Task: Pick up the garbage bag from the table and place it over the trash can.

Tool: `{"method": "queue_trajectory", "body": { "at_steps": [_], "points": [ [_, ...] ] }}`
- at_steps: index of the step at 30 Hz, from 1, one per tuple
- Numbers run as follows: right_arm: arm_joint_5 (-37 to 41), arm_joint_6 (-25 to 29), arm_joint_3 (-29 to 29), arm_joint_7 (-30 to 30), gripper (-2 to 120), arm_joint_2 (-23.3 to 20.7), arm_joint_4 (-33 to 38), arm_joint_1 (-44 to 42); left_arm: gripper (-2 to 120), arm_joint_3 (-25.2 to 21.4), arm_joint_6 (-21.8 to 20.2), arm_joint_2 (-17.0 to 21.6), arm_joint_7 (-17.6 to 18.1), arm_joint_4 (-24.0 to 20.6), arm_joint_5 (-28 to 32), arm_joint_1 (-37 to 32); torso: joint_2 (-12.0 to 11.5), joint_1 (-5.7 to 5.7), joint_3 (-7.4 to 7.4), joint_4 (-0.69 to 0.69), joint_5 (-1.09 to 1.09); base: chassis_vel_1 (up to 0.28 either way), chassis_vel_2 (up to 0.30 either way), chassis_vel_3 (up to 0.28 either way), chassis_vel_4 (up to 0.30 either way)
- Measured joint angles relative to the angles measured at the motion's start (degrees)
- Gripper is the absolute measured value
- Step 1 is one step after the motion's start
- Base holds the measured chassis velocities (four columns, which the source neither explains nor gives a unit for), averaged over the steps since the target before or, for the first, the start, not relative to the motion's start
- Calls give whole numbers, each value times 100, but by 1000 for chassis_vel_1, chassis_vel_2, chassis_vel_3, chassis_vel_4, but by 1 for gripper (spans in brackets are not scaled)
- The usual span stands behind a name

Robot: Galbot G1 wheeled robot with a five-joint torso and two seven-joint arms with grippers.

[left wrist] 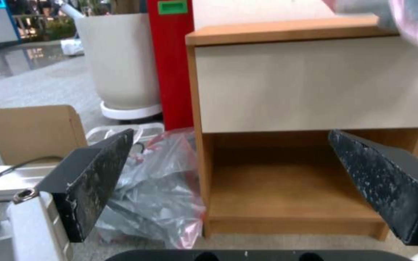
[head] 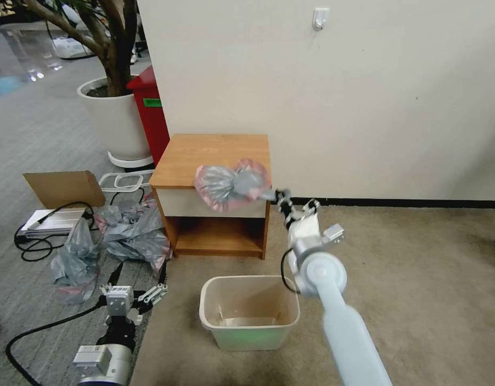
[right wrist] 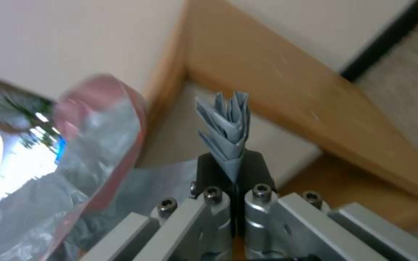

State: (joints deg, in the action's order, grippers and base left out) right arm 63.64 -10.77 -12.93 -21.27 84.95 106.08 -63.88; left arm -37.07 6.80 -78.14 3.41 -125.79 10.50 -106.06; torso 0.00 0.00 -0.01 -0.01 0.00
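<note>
The garbage bag (head: 231,185), translucent grey with a pink-red rim, hangs in the air in front of the table (head: 215,150), level with its front edge and white drawer. My right gripper (head: 276,195) is shut on a pleated grey end of the bag (right wrist: 228,134), beside the table's front right corner, and the rest of the bag billows off to one side (right wrist: 73,152). The cream trash can (head: 204,300) stands open on the carpet below, in front of the table. My left gripper (head: 133,294) is parked low at the left, open (left wrist: 243,170), facing the table's lower shelf (left wrist: 291,188).
Duller grey-and-pink bags (head: 134,230) lie heaped on the floor left of the table, with cardboard (head: 65,187), a flat device and black cables (head: 38,241). A red bin (head: 150,112) and a white planter (head: 116,118) stand behind. Open carpet lies to the right.
</note>
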Motion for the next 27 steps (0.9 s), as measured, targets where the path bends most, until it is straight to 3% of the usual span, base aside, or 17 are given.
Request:
{"method": "queue_trajectory", "body": {
  "at_steps": [8,15,27],
  "points": [
    [-210,-538,585,-678,0,-648,872,-674,100,-130,65,-31,146,-87,204,34,0,0,0,2,0,0,0,0,0],
    [-767,-911,1119,-879,0,-1289,1486,-1540,100,-292,44,50,214,-165,415,109,0,0,0,0,0,0,0,0,0],
    [-1086,-1251,1359,-678,0,-1464,1628,-1826,100,-107,-22,17,207,-161,334,152,0,0,0,1,-1,0,0,0,0]
  ]
}}
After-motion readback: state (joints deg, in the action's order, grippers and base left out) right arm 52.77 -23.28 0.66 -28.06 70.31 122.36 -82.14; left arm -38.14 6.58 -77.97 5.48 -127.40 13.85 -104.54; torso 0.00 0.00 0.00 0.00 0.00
